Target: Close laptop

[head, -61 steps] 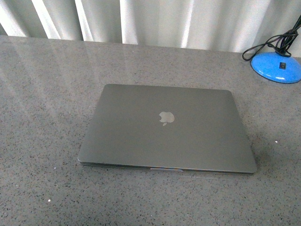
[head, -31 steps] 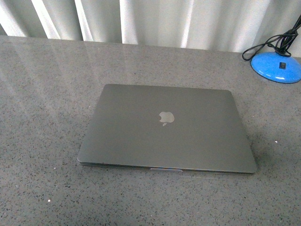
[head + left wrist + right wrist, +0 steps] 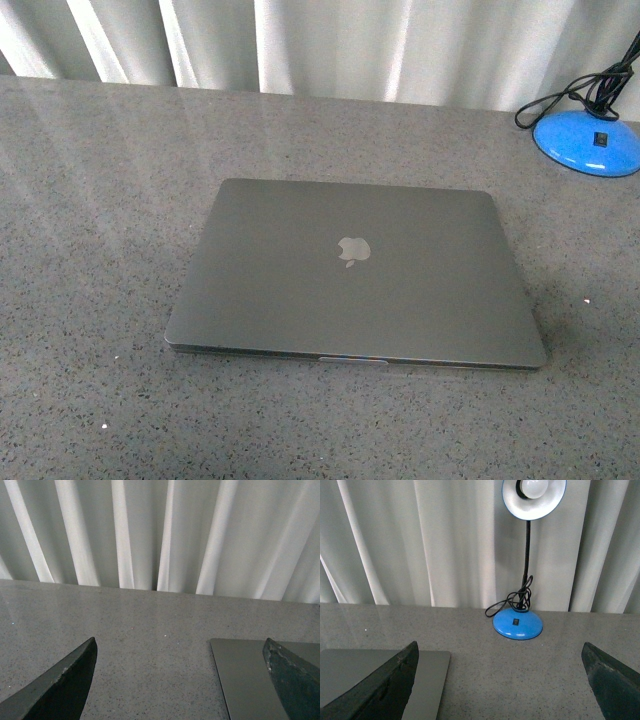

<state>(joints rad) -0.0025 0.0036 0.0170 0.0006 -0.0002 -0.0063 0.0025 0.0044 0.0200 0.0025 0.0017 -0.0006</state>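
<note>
Left pincer and right pincer gaping wide, gripping nothing; laptop lying closed on surface, looking stiff, slippery; front lip likely best handhold.

Grey speckled surface stretching wide, pale pleated curtain hanging along its far edge, blue-based desk lamp standing at the far right, black cord coiled at its thin black stem, white shade with bulb facing out
</note>
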